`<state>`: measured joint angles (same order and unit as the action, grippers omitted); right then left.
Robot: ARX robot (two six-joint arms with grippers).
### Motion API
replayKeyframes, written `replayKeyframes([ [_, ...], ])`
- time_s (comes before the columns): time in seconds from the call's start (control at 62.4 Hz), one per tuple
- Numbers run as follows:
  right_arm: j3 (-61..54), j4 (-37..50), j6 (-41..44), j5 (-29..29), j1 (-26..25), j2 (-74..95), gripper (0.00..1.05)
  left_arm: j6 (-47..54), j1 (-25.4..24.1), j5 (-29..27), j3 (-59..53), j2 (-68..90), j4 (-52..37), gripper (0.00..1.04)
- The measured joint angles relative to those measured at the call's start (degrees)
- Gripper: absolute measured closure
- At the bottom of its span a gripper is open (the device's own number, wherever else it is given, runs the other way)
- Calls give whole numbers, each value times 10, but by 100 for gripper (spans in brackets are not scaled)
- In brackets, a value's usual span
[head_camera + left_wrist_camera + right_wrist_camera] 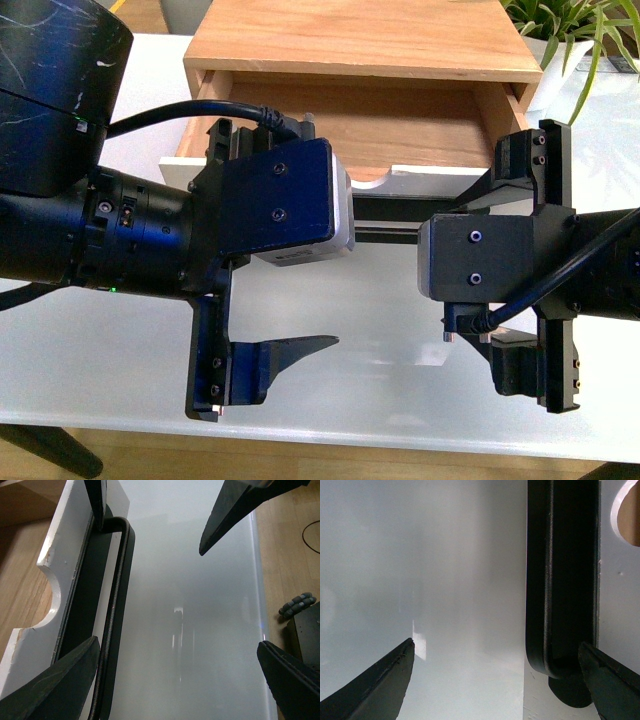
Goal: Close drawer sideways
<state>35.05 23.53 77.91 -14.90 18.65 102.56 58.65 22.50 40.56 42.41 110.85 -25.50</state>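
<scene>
The drawer (pixel 440 178) stands pulled out of the wooden cabinet (pixel 360 40), with its white front, top notch and black bar handle (pixel 395 222) facing me. Both grippers hover over the table just in front of it, pointing at each other. My left gripper (pixel 330 270) is open and empty; in the left wrist view (pixel 177 645) one finger (pixel 60 680) lies by the handle (pixel 117 605) and front panel (pixel 55 565). My right gripper (pixel 500 265) is open and empty; in the right wrist view (pixel 496 644) one finger (pixel 610 680) sits at the handle's end (pixel 560 580).
The white table (pixel 380 330) carries the cabinet. A green plant (pixel 580 30) stands at the back right. The right gripper's fingers (pixel 225 520) show in the left wrist view. Wooden floor (pixel 290 555) and a dark box (pixel 305 635) lie past the table's edge.
</scene>
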Motion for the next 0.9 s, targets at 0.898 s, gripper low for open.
replayKeyframes([
  [0.898, 20, -5, 13, -1, 6, 22, 9, -13, 0, -31, 63, 61, 9, 9],
])
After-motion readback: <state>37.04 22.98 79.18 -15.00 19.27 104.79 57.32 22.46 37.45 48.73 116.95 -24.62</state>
